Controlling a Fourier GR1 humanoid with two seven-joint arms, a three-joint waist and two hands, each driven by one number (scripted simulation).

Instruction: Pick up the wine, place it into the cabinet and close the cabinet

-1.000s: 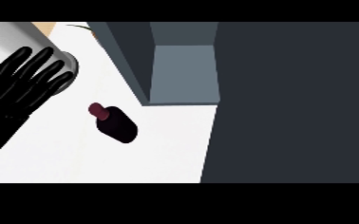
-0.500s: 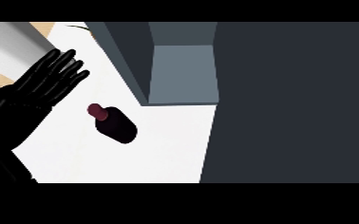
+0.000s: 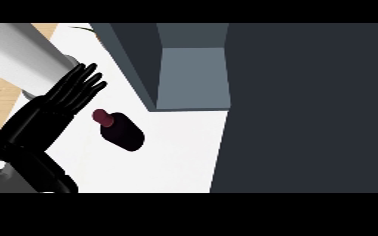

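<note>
A dark maroon wine bottle rests on the white counter, its red cap pointing up-left. My left hand comes in from the lower left, open with straight fingers pointing up-right. It sits just left of the bottle's cap, and I cannot tell whether they touch. The grey cabinet stands open behind the bottle, showing a pale inner floor. A large dark panel, apparently its door, fills the right side. My right hand does not show.
A pale grey cylinder lies at the upper left, behind my left hand. A strip of wooden surface shows past the counter's left edge. The cabinet's dark side wall rises just beyond the bottle.
My left hand has moved down and to the right, away from the grey cylinder and closer to the bottle's cap. The bottle and the cabinet have not moved.
</note>
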